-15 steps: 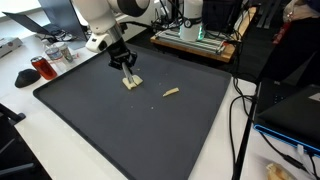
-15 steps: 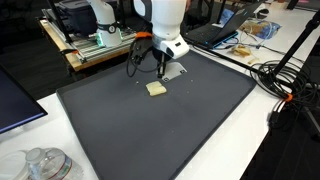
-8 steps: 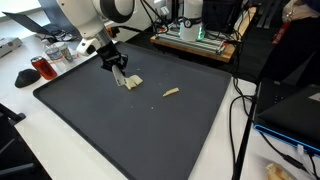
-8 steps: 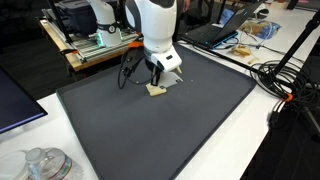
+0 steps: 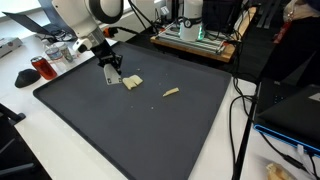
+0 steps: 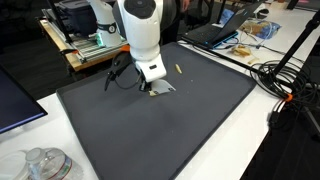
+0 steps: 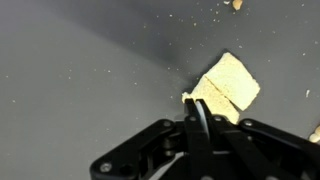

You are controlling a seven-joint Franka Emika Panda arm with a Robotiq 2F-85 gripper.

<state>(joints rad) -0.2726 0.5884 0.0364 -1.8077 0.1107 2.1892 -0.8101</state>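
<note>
A pale yellow, flat spongy piece (image 5: 132, 81) lies on the dark grey mat (image 5: 150, 130) near its far edge. My gripper (image 5: 113, 79) is shut and stands low just beside that piece. In the wrist view the closed fingertips (image 7: 197, 104) meet the near corner of the yellow piece (image 7: 229, 84), with a thin blade held between them. In an exterior view the arm covers most of the piece, and the gripper (image 6: 150, 86) hangs just over the mat (image 6: 150, 135). A small yellow stick (image 5: 171, 92) lies a little way off on the mat.
A red can (image 5: 43, 68) and some plastic bottles (image 5: 60, 52) stand on the white table beside the mat. A machine on a wooden board (image 5: 195, 35) sits behind it. Cables (image 6: 285, 85) and a laptop (image 6: 215, 35) lie along another side.
The arm has swung sideways and the gripper has come off the top of the yellow piece to its edge. The piece has barely shifted. The jaws stayed shut.
</note>
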